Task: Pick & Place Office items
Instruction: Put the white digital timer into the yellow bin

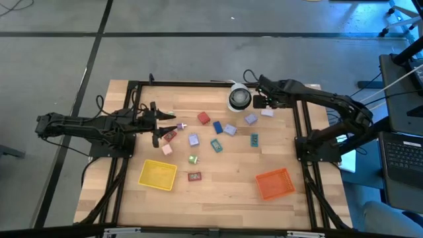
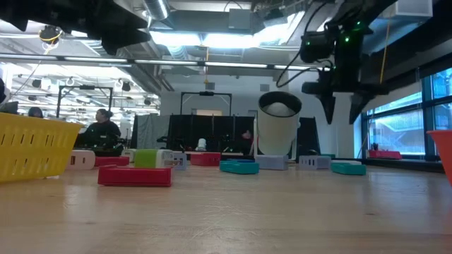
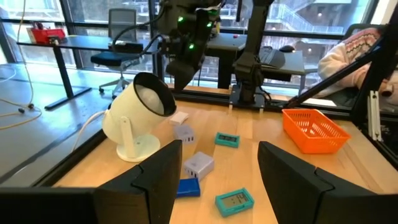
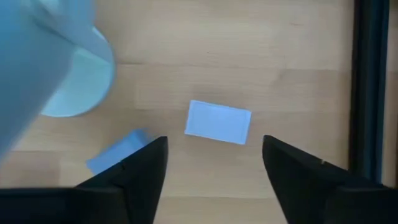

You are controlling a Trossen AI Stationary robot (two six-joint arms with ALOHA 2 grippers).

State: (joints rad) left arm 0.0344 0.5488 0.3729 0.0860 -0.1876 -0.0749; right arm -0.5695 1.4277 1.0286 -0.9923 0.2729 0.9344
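Observation:
Several small office items lie on the wooden table point(image 1: 231, 198): a red one point(image 1: 203, 118), a blue one point(image 1: 218, 127), lavender ones point(image 1: 251, 119), teal ones point(image 1: 254, 139), and a pale block point(image 4: 217, 122). My right gripper point(image 4: 214, 162) hangs open above that pale block, pointing steeply down, beside the white lamp point(image 1: 239, 98); it touches nothing. In the low view it point(image 2: 344, 106) stands clear above the table. My left gripper point(image 1: 170, 125) waits open and level at the table's left, facing the items point(image 3: 217, 168).
A yellow tray point(image 1: 158, 174) stands near the front left and an orange tray point(image 1: 275, 183) near the front right. The white lamp point(image 3: 140, 115) stands at the far edge. A black frame rail point(image 4: 370, 93) runs along the table's right side. A person sits beyond the table point(image 2: 104, 127).

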